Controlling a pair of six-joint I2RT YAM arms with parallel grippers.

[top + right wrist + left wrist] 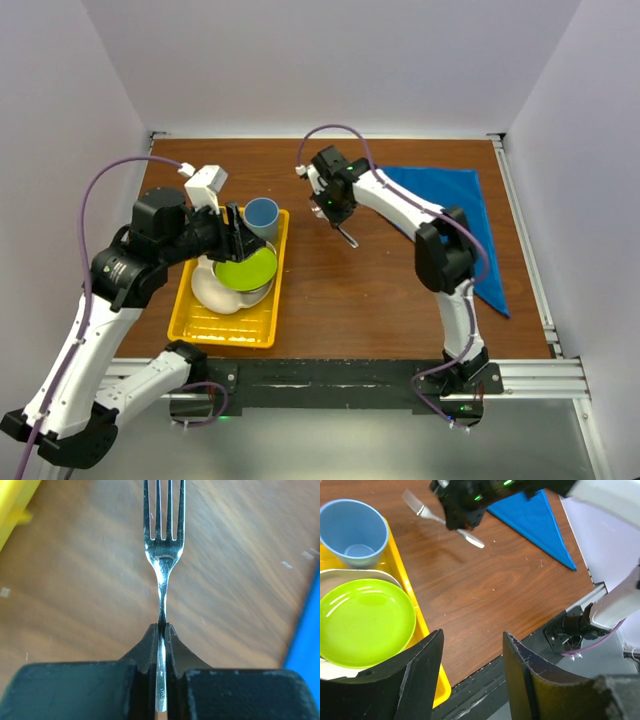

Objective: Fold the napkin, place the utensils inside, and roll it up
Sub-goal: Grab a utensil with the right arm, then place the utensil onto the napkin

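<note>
Rt wrist cam shows right jaws pinching fork [161, 575] handle, unclear from top; left jaws wide, empty, above yellow tray [226, 336].

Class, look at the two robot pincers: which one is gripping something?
The right pincer, which is shut on the handle of the silver fork. The left pincer is open, with nothing between its fingers.

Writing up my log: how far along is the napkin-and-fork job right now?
Done, it seems: the napkin lies in a triangle, apparently folded. In hand: the right gripper pinches the fork by its handle over bare table. Remaining: laying the fork on the napkin and rolling it. The left gripper is open over the tray.
</note>
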